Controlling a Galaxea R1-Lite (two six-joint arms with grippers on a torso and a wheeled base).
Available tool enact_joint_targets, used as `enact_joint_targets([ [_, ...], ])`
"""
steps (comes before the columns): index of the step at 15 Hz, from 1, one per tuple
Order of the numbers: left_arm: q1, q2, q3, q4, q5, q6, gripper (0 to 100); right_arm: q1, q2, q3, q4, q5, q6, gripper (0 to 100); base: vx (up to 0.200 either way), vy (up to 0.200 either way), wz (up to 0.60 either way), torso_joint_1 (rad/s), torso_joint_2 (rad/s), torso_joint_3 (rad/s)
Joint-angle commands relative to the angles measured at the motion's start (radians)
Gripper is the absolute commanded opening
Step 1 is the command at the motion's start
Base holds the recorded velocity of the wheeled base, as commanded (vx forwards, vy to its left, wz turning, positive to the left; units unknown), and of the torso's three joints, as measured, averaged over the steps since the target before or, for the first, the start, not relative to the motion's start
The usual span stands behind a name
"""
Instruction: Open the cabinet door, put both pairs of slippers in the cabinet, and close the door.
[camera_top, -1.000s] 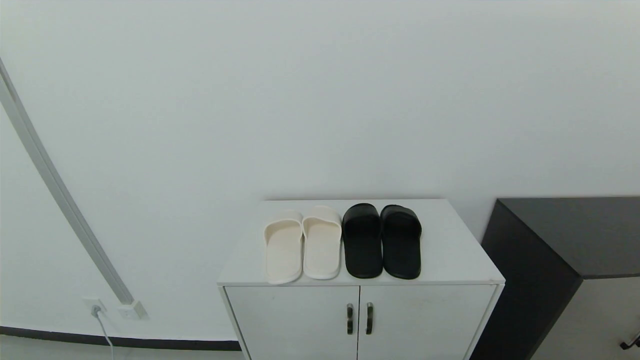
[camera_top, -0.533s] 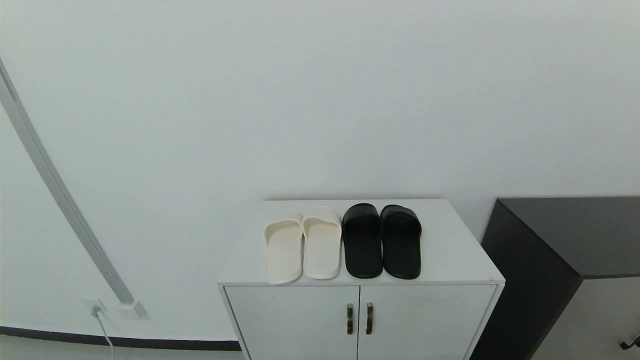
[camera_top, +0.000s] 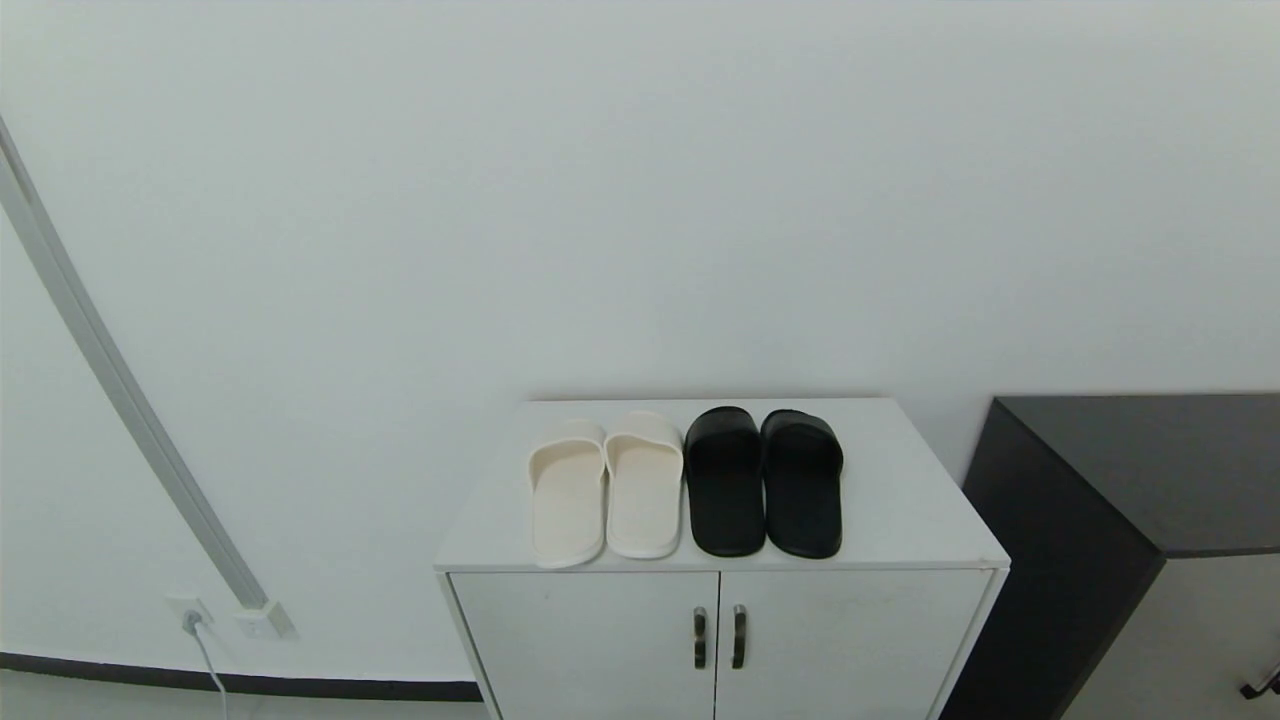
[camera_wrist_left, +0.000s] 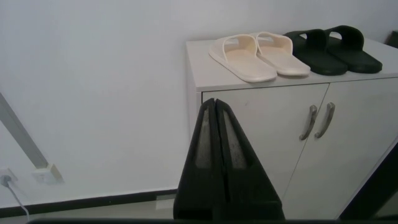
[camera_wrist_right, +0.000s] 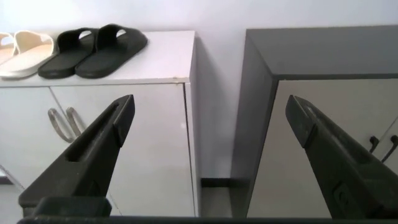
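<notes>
Left gripper (camera_wrist_left: 216, 103) clenched, right gripper (camera_wrist_right: 210, 102) spread

Pinched together, the left gripper hangs before the white two-door cabinet (camera_top: 900, 505), whose doors are closed. On its top, a pair of cream plastic slippers (camera_top: 605, 490) lies just beside a pair of black plastic slippers (camera_top: 765, 483). Farther right, the right gripper gapes empty near a dark grey cabinet (camera_top: 1100, 470).

**One pincer shut, one pincer wide open**

The left pincer (camera_wrist_left: 216, 104) has its two dark fingers (camera_wrist_left: 202, 146) pressed flat together, with nothing between them. The right pincer (camera_wrist_right: 210, 104) has its two dark fingers (camera_wrist_right: 99, 146) spread far apart, and it holds nothing.
</notes>
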Motion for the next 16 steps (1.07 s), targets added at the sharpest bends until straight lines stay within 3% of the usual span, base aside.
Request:
enact_joint_targets([
  [1, 0.0, 0.0, 0.0, 0.0, -0.001, 0.002, 0, -0.003, -0.01, -0.01, -0.013, -0.007, 0.008, 100, 0.0, 0.0, 0.0, 0.0, 0.0, 0.0],
  [3, 0.0, 0.0, -0.001, 0.001, -0.001, 0.003, 0, 0.054, 0.129, -0.254, 0.024, -0.004, 0.168, 100, 0.0, 0.0, 0.0, 0.0, 0.0, 0.0],
  [6, 0.0, 0.0, 0.0, 0.001, -0.001, 0.003, 0, 0.136, 0.375, -0.222, 0.056, 0.007, 0.056, 100, 0.0, 0.0, 0.0, 0.0, 0.0, 0.0],
  [9, 0.0, 0.0, -0.001, 0.001, -0.001, 0.0, 0, 0.247, 0.777, -0.243, -0.247, 0.015, 0.071, 100, 0.0, 0.0, 0.0, 0.0, 0.0, 0.0],
  [11, 0.0, 0.0, -0.001, 0.0, 0.002, -0.005, 0, 0.337, 0.938, -0.332, -0.309, 0.003, 0.077, 100, 0.0, 0.0, 0.0, 0.0, 0.0, 0.0],
  [13, 0.0, 0.0, 0.0, 0.0, 0.003, -0.005, 0, 0.459, 1.054, -0.412, -0.318, -0.132, 0.135, 100, 0.0, 0.0, 0.0, 0.0, 0.0, 0.0],
  [15, 0.0, 0.0, -0.001, 0.0, 0.003, -0.005, 0, 0.655, 1.139, -0.513, -0.318, -0.283, 0.226, 100, 0.0, 0.0, 0.0, 0.0, 0.0, 0.0],
  [16, 0.0, 0.0, -0.001, 0.0, 0.003, -0.005, 0, 0.681, 1.191, -0.559, -0.319, -0.313, 0.232, 100, 0.0, 0.0, 0.0, 0.0, 0.0, 0.0],
])
